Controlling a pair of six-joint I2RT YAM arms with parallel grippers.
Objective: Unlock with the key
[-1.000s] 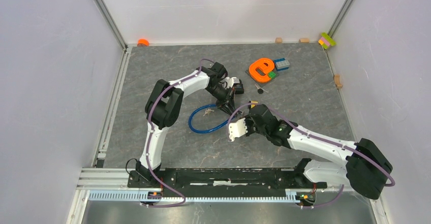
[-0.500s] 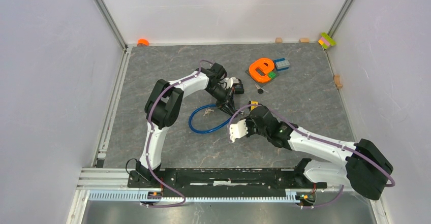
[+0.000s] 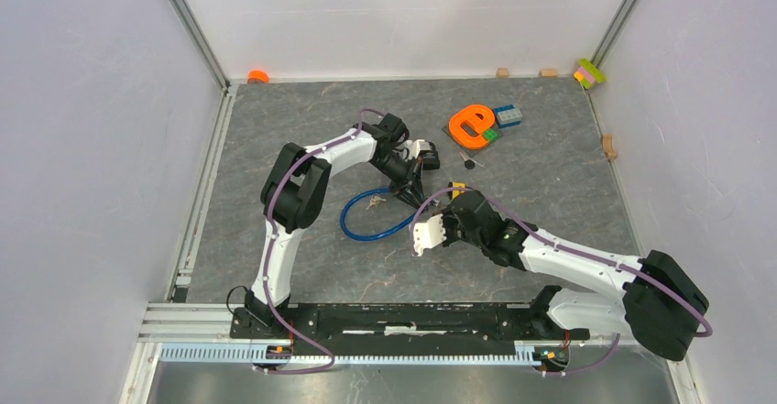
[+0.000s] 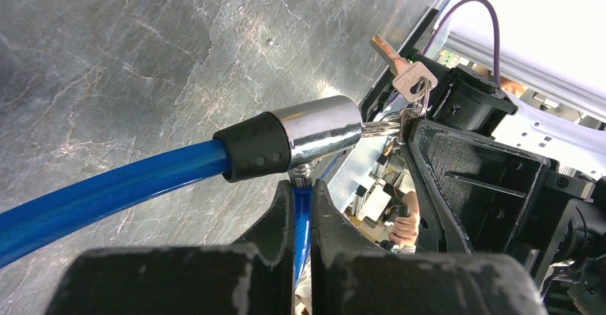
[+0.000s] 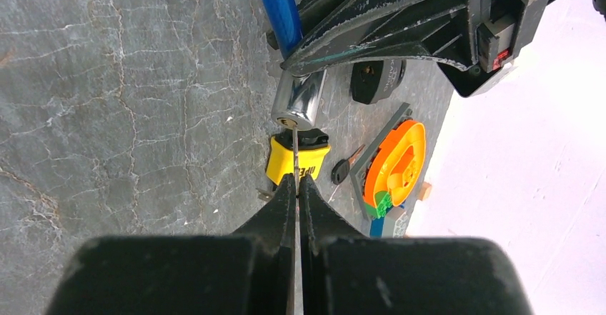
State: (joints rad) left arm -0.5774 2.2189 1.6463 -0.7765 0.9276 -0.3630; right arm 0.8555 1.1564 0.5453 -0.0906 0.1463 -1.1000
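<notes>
Blue cable (image 3: 353,225) is seen looped on the grey bench (image 3: 550,175), mid-field, between the two arms. Left tool (image 4: 301,201) is clamped on the blue cable just beside the chrome lock head (image 4: 318,133). Right tool (image 5: 296,186) is closed on the key (image 5: 294,151). The blade is viewed edge-on, with its tip set at the keyhole in the end face of the lock head. Depth of entry cannot be told. Spare keys (image 4: 407,72) are seen hanging on a ring close beside the lock head's end. A yellow block (image 5: 296,161) is noted on the bench just behind the key, and an orange letter (image 5: 396,161) farther back.
</notes>
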